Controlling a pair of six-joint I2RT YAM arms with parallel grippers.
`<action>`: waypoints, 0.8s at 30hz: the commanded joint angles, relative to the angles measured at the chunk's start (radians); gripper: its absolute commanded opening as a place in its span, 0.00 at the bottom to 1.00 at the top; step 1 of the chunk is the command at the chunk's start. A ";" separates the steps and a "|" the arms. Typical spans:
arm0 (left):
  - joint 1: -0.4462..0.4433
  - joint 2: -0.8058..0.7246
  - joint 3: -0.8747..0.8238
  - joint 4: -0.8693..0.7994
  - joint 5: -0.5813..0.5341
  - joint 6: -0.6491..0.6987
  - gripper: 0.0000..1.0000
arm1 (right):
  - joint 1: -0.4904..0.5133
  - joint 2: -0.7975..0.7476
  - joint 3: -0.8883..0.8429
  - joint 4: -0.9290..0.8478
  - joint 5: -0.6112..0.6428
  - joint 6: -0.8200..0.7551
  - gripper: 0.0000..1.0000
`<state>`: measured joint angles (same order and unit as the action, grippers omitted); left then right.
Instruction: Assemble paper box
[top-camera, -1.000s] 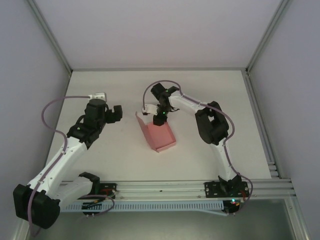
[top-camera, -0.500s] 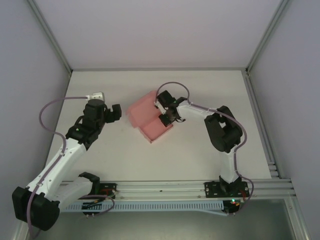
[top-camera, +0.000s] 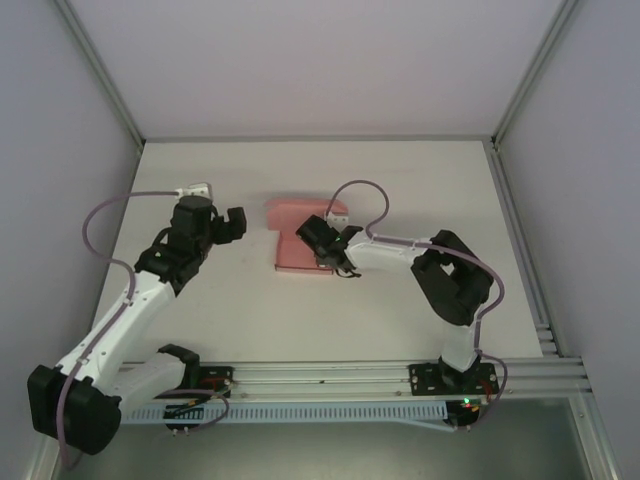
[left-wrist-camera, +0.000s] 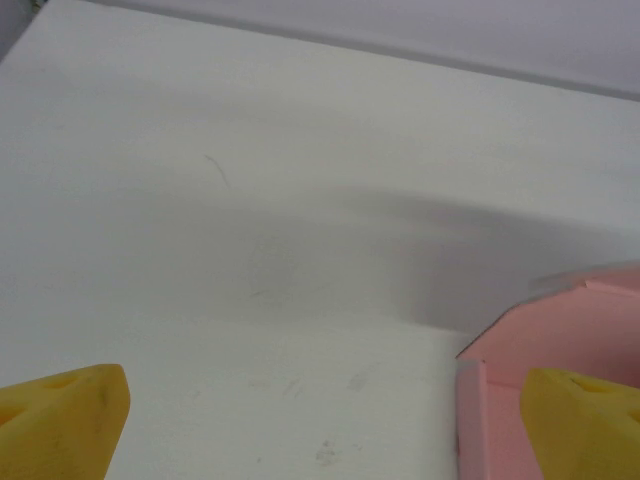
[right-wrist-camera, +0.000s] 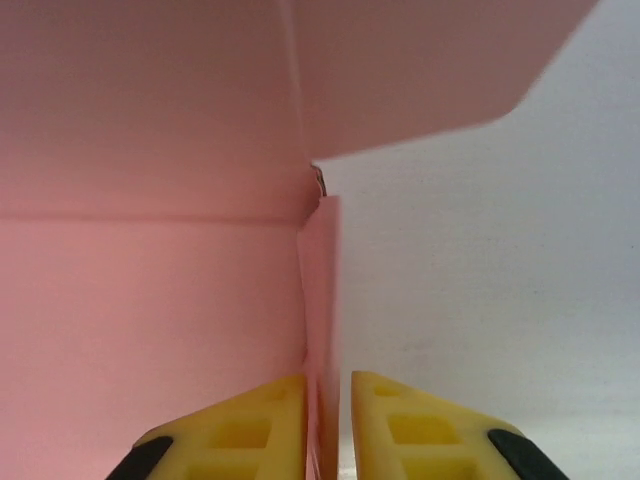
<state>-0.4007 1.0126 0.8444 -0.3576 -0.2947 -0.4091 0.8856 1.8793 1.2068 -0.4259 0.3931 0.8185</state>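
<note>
Right wrist: right gripper (right-wrist-camera: 328, 400) is opening around one upright side wall of the paper box (right-wrist-camera: 150, 280) (thin pink card). Box sits mid-table (top-camera: 400, 180). Left gripper (top-camera: 236, 226) spread wide, just beside it, apart.

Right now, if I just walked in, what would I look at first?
The pink paper box jumps out, sitting in the middle of the white table. The right gripper is letting go of one thin wall of it. The left gripper is open off to the box's left, not touching it.
</note>
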 joint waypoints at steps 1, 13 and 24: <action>0.006 0.019 0.024 0.030 0.062 0.025 1.00 | -0.005 -0.012 -0.005 0.004 0.044 0.089 0.21; 0.006 0.097 0.053 0.123 0.226 0.135 1.00 | -0.010 -0.268 -0.063 0.120 0.224 -0.252 0.77; 0.115 0.368 0.157 0.174 0.503 0.353 1.00 | -0.338 -0.321 -0.088 0.413 -0.547 -0.730 1.00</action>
<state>-0.3237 1.3247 0.9668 -0.2157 0.0967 -0.1673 0.5915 1.5406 1.1244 -0.1051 0.1551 0.2909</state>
